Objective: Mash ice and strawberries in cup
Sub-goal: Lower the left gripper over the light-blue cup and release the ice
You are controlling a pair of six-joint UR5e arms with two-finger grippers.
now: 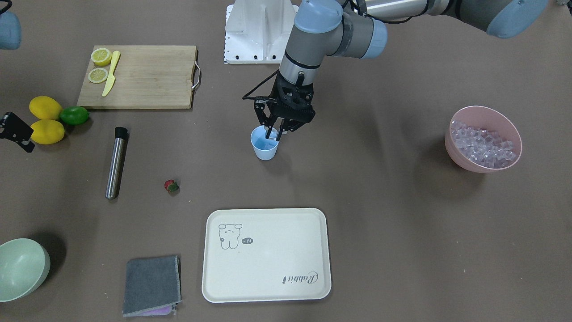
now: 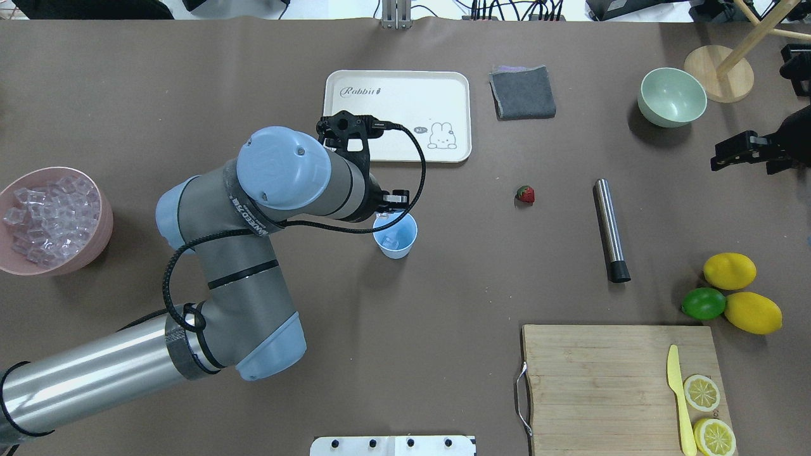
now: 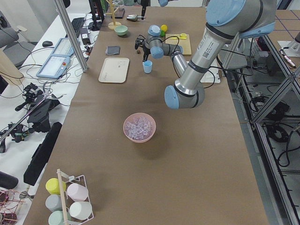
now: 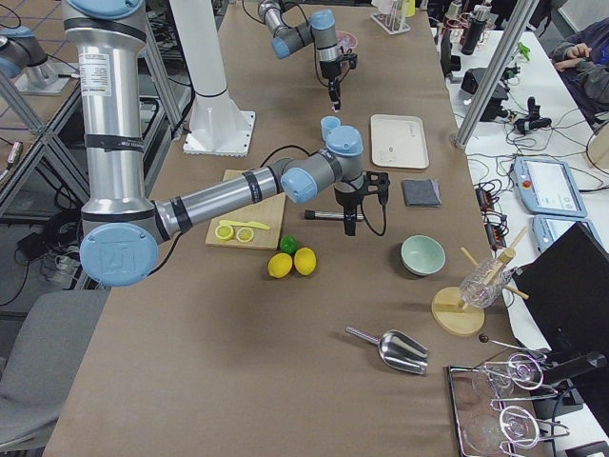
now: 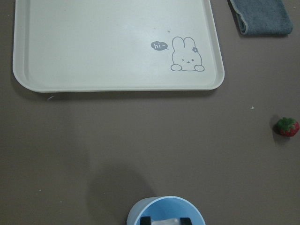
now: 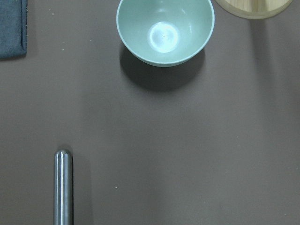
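The light blue cup (image 1: pixel 265 150) stands upright mid-table. My left gripper (image 1: pixel 273 133) hangs over it with its fingertips above the rim. In the left wrist view a clear ice cube (image 5: pixel 166 221) fills the gap between the two tips, above the cup (image 5: pixel 140 211). Another ice cube (image 2: pixel 391 241) lies inside the cup. More ice (image 1: pixel 485 145) fills the pink bowl (image 1: pixel 460 157). The strawberry (image 1: pixel 171 186) lies alone on the table, also in the left wrist view (image 5: pixel 286 126). My right gripper (image 2: pixel 728 155) hovers near the table's edge, and its jaws stand open.
A steel muddler (image 1: pixel 116 162) lies beyond the strawberry. A cream tray (image 1: pixel 268 290), a grey cloth (image 1: pixel 152 284) and a pale green bowl (image 1: pixel 20 268) lie along the far side. Two lemons (image 1: pixel 45 120), a lime (image 1: pixel 74 115) and a cutting board (image 1: pixel 147 78) with a knife lie near the robot.
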